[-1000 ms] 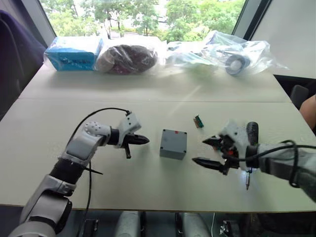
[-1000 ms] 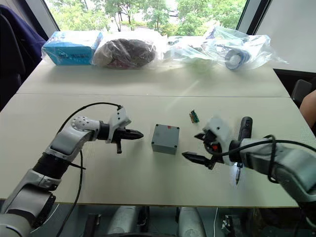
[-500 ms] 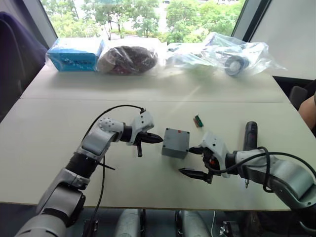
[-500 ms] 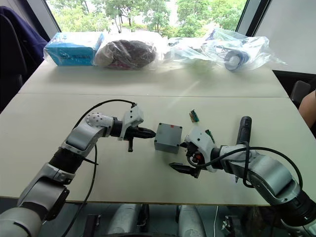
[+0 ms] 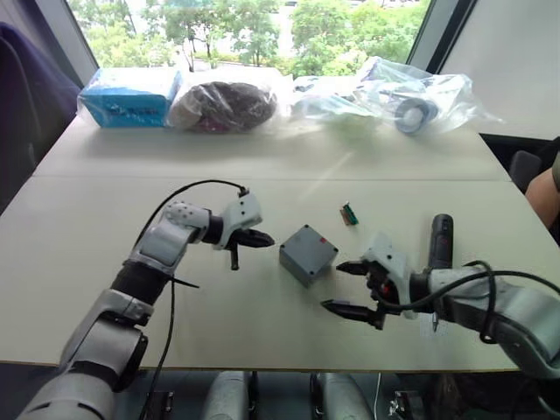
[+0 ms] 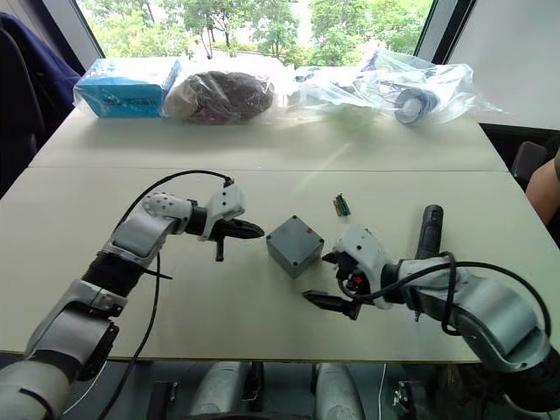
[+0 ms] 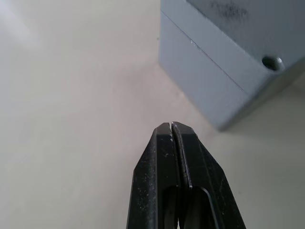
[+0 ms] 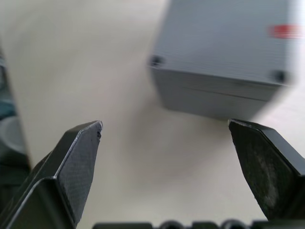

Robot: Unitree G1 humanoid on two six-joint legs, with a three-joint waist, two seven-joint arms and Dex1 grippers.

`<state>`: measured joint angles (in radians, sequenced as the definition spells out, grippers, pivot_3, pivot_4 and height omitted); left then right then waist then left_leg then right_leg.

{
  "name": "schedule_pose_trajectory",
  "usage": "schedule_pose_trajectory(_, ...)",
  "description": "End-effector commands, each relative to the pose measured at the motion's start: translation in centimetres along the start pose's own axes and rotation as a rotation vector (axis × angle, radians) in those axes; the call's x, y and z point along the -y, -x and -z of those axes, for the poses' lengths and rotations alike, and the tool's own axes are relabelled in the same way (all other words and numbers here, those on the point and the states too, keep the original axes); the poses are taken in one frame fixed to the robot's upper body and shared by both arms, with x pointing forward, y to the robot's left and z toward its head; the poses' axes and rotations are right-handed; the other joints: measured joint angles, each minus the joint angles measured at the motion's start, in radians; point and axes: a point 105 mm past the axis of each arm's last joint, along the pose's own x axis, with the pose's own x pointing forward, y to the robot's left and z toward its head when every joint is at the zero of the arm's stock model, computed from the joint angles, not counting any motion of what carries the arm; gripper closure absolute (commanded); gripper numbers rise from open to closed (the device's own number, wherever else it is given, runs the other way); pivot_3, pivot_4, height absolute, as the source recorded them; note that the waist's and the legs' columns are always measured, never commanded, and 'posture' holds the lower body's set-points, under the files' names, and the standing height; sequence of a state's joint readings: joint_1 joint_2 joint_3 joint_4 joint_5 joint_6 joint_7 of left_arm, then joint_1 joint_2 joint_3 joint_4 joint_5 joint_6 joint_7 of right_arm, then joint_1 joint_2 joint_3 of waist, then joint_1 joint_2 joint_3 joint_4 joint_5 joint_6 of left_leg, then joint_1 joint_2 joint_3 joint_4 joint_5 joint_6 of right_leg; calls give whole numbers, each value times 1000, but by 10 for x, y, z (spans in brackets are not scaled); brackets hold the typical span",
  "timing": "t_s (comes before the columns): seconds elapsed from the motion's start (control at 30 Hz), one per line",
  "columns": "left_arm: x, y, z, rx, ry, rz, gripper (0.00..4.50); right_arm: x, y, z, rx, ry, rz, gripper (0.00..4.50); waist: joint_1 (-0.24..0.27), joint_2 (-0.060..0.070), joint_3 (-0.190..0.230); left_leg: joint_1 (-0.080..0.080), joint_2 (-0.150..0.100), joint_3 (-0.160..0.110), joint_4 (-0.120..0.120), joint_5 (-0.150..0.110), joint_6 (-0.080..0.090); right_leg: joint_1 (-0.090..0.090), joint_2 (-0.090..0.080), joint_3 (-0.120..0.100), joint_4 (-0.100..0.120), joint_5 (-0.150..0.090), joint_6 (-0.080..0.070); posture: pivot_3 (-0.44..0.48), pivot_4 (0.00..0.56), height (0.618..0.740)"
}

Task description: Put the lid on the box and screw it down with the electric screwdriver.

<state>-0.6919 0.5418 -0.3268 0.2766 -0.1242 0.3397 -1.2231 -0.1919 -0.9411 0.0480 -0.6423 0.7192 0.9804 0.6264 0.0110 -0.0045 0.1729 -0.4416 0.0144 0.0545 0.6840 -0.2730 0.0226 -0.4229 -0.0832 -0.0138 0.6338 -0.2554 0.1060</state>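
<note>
Left arm: I see it reach in from the left over the table [image 5: 105,219], elbow bent, its gripper [image 5: 265,239] pointing toward the box [image 5: 306,254]; the two black fingers are pressed together with nothing between them.
Right arm: it comes in from the right, low over the table, with its gripper [image 5: 343,287] aimed at the box; the fingers are spread wide apart and hold nothing.
Box: small and grey, standing near the middle of the table, turned corner-on to me, with the lid [image 5: 310,242] already sitting on top. A red mark and corner screw holes show on the lid.
Box and grippers: it lies between the two, just beside the left fingertips and a little apart from the right ones.
Screwdriver [image 5: 440,240]: black, lying flat on the table beyond the right arm.
Far edge: a blue carton [image 5: 129,96] and clear plastic bags [image 5: 411,92] with things inside.
</note>
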Motion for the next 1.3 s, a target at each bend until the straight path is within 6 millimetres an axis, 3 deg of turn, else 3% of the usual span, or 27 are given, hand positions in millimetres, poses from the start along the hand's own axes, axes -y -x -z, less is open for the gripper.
schedule_pose_trajectory(0.03, 31, 8, -4, 8, 4, 140, 4500, 21, 5, -5, 1, 85, 72, 19, -3, 0, 0, 0, 0, 0, 0, 0, 0, 0, 0, 0, 0, 0, 0, 0, 150, 740)
schedule_pose_trajectory(0.23, 40, -4, -9, 40, 32, 123, 4500, 28, -9, -5, -1, 155, 35, 19, 5, 0, 0, 0, 0, 0, 1, 0, -1, 0, 0, 0, 1, 0, 0, 0, 150, 740)
schedule_pose_trajectory(0.43, 28, -15, -13, 70, 18, 39, 4500, -1, -18, -6, 23, 148, -119, 19, 2, 0, 0, 0, 0, 0, 1, 0, -1, 0, 0, 0, 1, 0, 0, 0, 150, 740)
schedule_pose_trajectory(0.83, 19, -18, -19, 97, 9, 1, 4500, -12, -24, -9, 53, 112, -121, 19, 2, 0, 0, 1, 0, 0, 1, 1, -1, 0, 0, 0, 2, 0, 0, 0, 150, 740)
schedule_pose_trajectory(1.1, 17, -16, -21, 97, 12, -9, 4500, -6, -20, -11, 57, 110, -83, 19, 2, 0, 0, 1, 0, 0, 1, 1, -1, 0, 0, 0, 3, 0, 0, 0, 150, 740)
schedule_pose_trajectory(1.3, 8, -4, -29, 138, 48, -34, 4500, 4, 2, -24, 81, 104, -53, 19, 2, 0, 0, 1, 0, 0, 1, 1, -1, 0, 0, 0, 3, 0, 0, 0, 150, 740)
